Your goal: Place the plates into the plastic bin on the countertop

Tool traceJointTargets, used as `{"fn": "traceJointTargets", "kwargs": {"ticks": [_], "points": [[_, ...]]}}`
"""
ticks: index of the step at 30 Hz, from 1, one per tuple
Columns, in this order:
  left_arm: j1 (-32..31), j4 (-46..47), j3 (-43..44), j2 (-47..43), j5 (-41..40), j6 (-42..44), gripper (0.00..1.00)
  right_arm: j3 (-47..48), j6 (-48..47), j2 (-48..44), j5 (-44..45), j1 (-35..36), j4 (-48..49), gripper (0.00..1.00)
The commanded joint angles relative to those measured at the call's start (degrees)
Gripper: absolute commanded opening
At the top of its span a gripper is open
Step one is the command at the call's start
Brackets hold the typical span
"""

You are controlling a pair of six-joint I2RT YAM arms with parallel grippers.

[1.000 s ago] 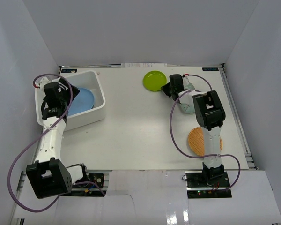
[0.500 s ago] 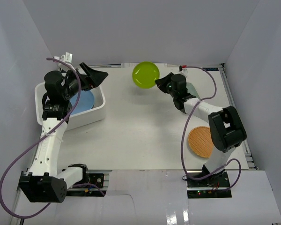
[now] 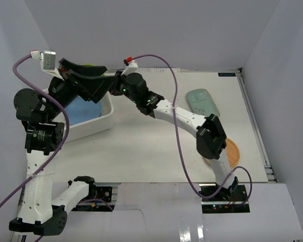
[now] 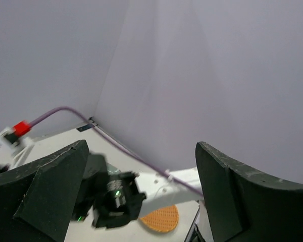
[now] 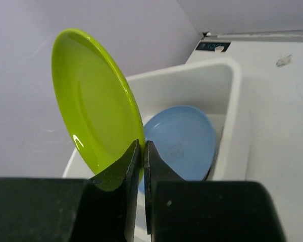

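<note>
Right gripper (image 5: 143, 146) pinches the lime green plate (image 5: 93, 101) by its rim, on edge over the plastic bin (image 5: 192, 85) at the far-left corner of the countertop (image 3: 141, 141). Better to tip it flat and go low before releasing, clear of the wall. Inside, one blue plate (image 5: 184, 143) shows; left gripper (image 4: 141, 146) hangs wide open, empty.

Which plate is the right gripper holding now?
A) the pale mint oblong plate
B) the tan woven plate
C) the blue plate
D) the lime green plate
D: the right wrist view shows the right gripper shut on the rim of the lime green plate, held on edge, while the blue plate lies in the plastic bin.
</note>
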Motion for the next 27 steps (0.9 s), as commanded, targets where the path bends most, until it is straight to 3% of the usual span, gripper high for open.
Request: {"fn": "traceJointTargets", "kwargs": {"ticks": [1,5,9,12,13,16,18,21,27], "points": [[-1.4,-4.8,6.3,2.1,-4.0,1.9,0.98,14.5,-4.2,7.2,3.7,4.2,-8.2,0.08],[-3.0,-6.2,6.8,2.1,-5.1,3.1,0.98,28.1,-4.6,18.7,3.8,6.6,-12.9,0.08],[-3.6,-7.1,3.7,0.9,-6.5,3.7,0.98,26.6,-3.0,21.0,4.3,7.5,-10.8,0.08],[-3.6,-8.6,1.7,0.8,-8.2,4.1,0.98,25.3,-3.0,21.5,4.5,7.9,-9.8,0.33],[-3.6,-8.8,1.4,0.9,-8.5,4.2,0.98,25.1,-3.2,21.3,4.3,8.0,-9.9,0.50],[-3.6,-10.6,1.1,1.9,-9.9,4.4,0.98,21.5,-5.0,18.1,4.8,8.0,-8.1,0.64],[-3.6,-11.3,0.9,2.4,-10.0,4.1,0.98,18.7,-6.4,13.6,5.9,8.0,-6.3,0.64],[-3.6,-11.7,-0.1,3.0,-10.7,2.5,0.98,10.8,-8.3,5.4,7.5,7.3,-3.5,0.63],[-4.5,-10.6,-4.9,4.3,-9.9,-2.6,0.97,-24.8,-6.3,-19.3,7.9,-0.2,7.1,0.52]]}}
